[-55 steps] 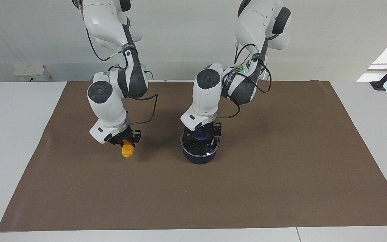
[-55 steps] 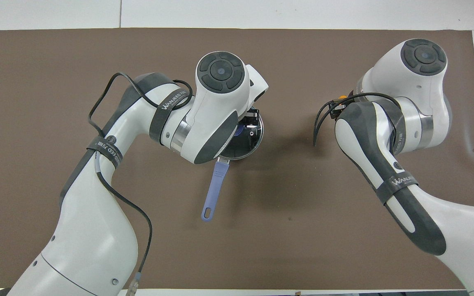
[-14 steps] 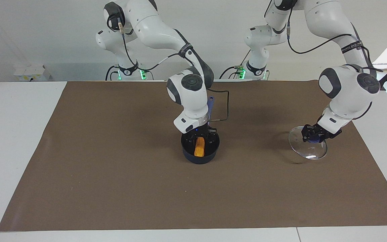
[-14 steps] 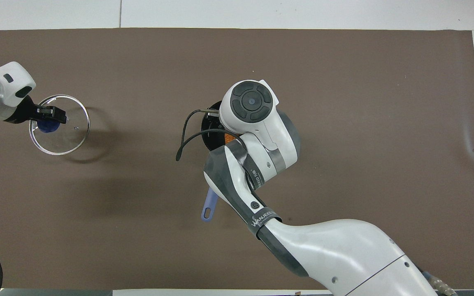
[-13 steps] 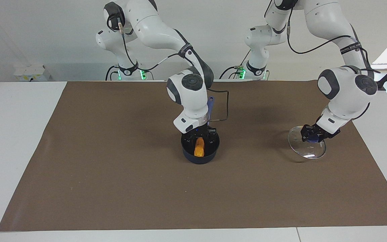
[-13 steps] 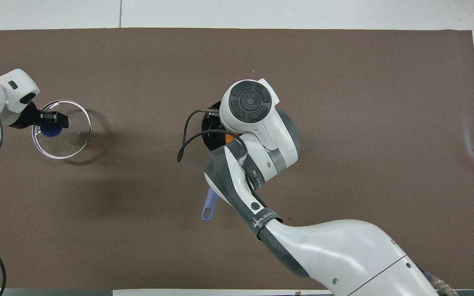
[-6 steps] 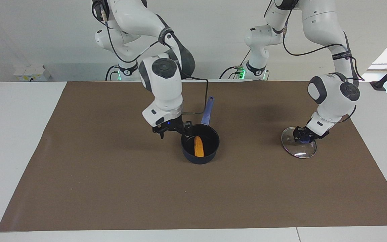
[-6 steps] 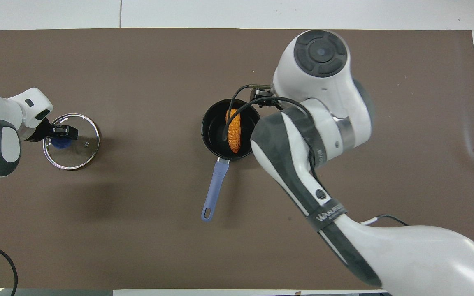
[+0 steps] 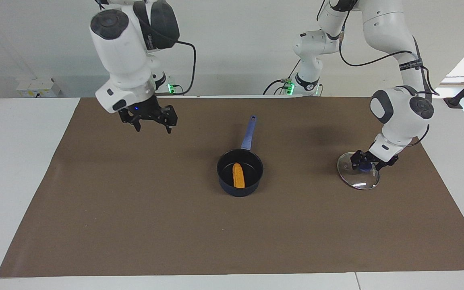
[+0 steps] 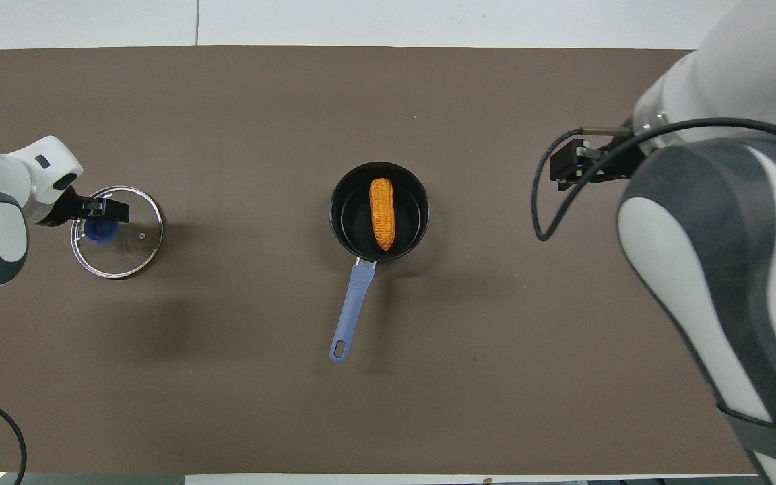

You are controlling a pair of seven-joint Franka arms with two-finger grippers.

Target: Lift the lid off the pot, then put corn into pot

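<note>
The dark blue pot (image 9: pixel 240 186) stands mid-mat with no lid on it, and its lighter-blue handle (image 9: pixel 248 132) points toward the robots. The orange corn (image 9: pixel 238 176) lies inside it, and shows in the overhead view too (image 10: pixel 381 213). The glass lid (image 9: pixel 357 181) lies flat on the mat toward the left arm's end. My left gripper (image 9: pixel 367 162) is just above the lid's blue knob (image 10: pixel 98 231), open. My right gripper (image 9: pixel 152 125) is open and empty, raised over the mat toward the right arm's end.
A brown mat (image 9: pixel 232 241) covers the white table. Cables hang from both arms.
My right gripper let go of the corn in the pot, then rose and swung away toward its own end. My left gripper set the lid flat on the mat and eased off the knob.
</note>
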